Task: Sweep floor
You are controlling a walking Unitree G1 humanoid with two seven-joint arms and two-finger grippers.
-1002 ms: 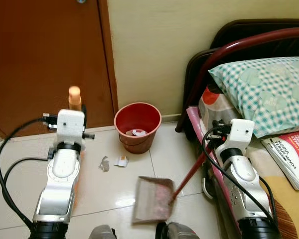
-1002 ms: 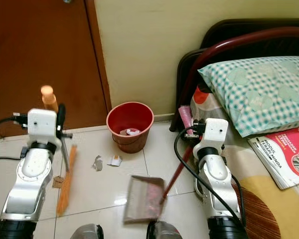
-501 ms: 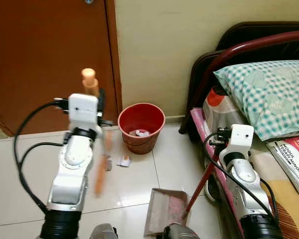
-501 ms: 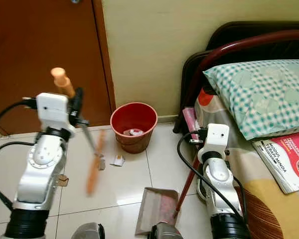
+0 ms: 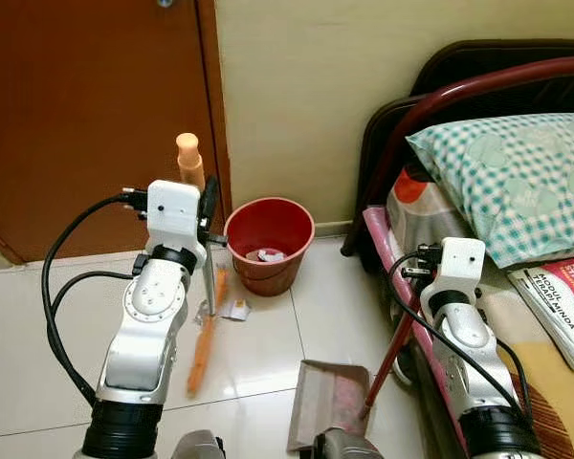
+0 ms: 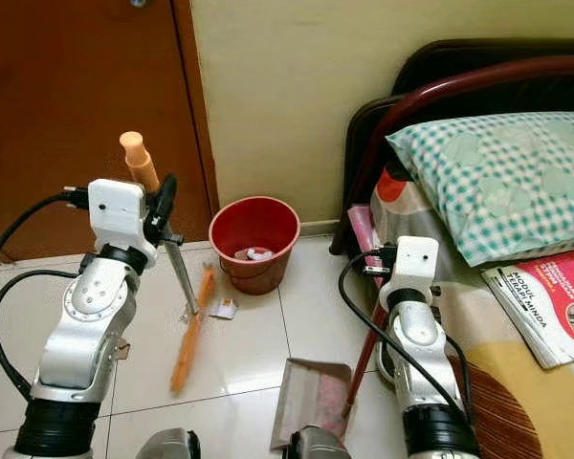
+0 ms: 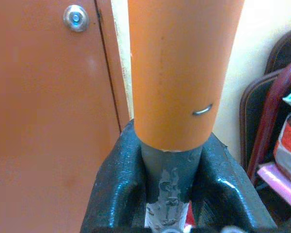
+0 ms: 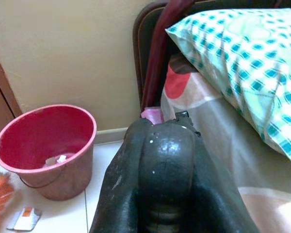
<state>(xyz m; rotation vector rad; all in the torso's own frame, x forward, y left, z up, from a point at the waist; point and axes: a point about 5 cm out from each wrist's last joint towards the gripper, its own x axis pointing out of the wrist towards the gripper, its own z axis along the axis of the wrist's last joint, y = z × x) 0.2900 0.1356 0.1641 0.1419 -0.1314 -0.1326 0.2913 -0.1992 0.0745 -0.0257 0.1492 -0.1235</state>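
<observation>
My left gripper (image 5: 209,199) is shut on the broom's grey shaft just below its orange grip (image 7: 182,68). The broom (image 5: 204,337) slants down, and its orange bristles rest on the tiles beside a paper scrap (image 5: 236,309). A red bucket (image 5: 268,244) with some litter inside stands by the wall behind the scrap. My right gripper (image 5: 414,278) is shut on the dustpan's red handle (image 5: 390,349) beside the bed. The dustpan (image 5: 327,402) lies flat on the floor near my feet.
A brown door (image 5: 86,115) is at the left and a cream wall (image 5: 297,86) lies ahead. A bed with a dark red frame (image 5: 430,105), a checked pillow (image 5: 512,172) and a book (image 5: 562,306) is close on the right. Open tiles (image 5: 38,325) lie to the left.
My left arm has swung the broom to the right, so the bristles now lie beside the scrap near the bucket. The dustpan has shifted right, toward the bed.
</observation>
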